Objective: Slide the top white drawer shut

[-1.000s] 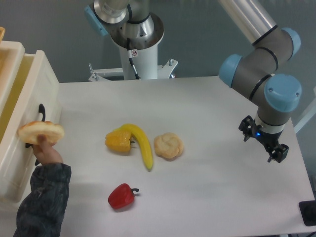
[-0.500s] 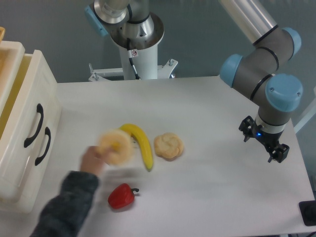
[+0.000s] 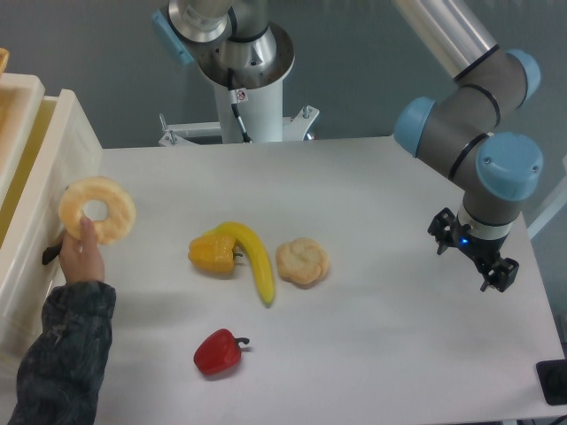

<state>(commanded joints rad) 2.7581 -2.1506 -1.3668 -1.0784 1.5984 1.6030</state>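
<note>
The top white drawer (image 3: 78, 133) is at the far left, pulled out so that its yellowish inside shows from above. Its black handle is hidden behind a person's hand (image 3: 81, 257) that holds up a ring-shaped donut (image 3: 97, 210) in front of the drawer fronts. Only a bit of a black handle (image 3: 51, 255) shows by the hand; I cannot tell which drawer it belongs to. My gripper (image 3: 469, 256) hangs over the table's right side, far from the drawer, open and empty.
On the table's middle lie a yellow pepper (image 3: 213, 252), a banana (image 3: 252, 259), a bread roll (image 3: 302, 261) and a red pepper (image 3: 218, 351). The person's sleeve (image 3: 62, 354) reaches in from the lower left. The robot base (image 3: 239, 62) stands at the back.
The hand with the donut swung from the table's middle back to the left, in front of the drawer fronts, covering the handles. My arm and gripper have not moved.
</note>
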